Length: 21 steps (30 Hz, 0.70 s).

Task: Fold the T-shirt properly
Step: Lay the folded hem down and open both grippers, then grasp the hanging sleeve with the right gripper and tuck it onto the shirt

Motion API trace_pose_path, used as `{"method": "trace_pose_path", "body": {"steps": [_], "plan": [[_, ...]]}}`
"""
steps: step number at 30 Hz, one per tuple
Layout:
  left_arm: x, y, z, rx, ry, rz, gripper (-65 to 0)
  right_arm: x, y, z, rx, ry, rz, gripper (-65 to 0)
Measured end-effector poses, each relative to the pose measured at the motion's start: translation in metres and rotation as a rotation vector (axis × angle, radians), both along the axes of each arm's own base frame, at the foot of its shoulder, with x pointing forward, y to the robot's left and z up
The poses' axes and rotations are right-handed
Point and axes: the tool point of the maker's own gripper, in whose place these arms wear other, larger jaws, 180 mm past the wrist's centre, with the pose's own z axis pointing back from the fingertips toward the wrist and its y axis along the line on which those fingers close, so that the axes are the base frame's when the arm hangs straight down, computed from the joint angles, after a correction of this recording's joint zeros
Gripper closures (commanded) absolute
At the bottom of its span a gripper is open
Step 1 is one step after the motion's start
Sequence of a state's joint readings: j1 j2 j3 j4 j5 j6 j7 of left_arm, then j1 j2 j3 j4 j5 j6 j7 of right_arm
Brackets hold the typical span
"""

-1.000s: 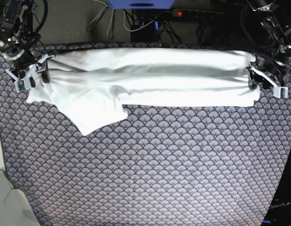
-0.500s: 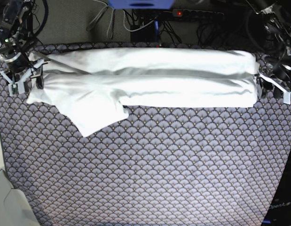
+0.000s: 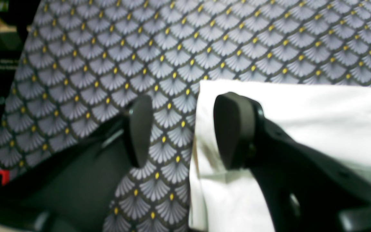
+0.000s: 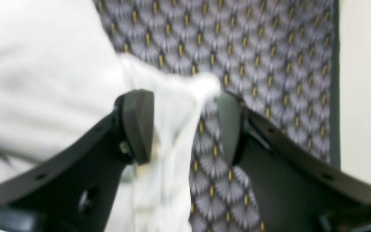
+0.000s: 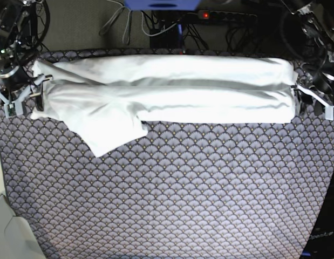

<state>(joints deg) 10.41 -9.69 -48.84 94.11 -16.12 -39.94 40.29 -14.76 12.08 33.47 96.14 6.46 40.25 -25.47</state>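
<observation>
T-shirt (image 5: 167,89) lies across the far part of the bench (image 5: 183,199), folded lengthwise into a long band, one sleeve splayed toward the near side. My left fingers (image 3: 237,129) stand apart at its end edge, gripping nothing. My right fingers (image 4: 138,124) stand apart, straddling a corner of cloth, not clamped on it.

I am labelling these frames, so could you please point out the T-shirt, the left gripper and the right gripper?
T-shirt (image 5: 210,97), base view, middle of the folded body.
left gripper (image 3: 182,130), left wrist view, gap between its open fingertips.
right gripper (image 4: 185,127), right wrist view, gap between its open fingertips.
</observation>
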Motion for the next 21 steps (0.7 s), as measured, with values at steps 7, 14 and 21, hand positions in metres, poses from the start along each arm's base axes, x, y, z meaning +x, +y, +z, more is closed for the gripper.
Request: {"method": "trace_pose_path", "body": {"steps": [7,14,21], "plan": [[0.008,0.000,0.003,0.003,-0.012,0.000,-33.7,0.014,-0.006,0.003,-0.023,0.037,-0.012,-33.6],[0.022,-0.012,-0.015,0.040,0.055,-0.042,-33.7,0.064,0.027,-0.006,-0.120,0.132,0.113,-33.6],[0.017,-0.038,-0.053,0.009,0.158,-0.094,-33.7,0.101,0.055,-0.040,-0.126,0.242,0.184,-33.6]]}}
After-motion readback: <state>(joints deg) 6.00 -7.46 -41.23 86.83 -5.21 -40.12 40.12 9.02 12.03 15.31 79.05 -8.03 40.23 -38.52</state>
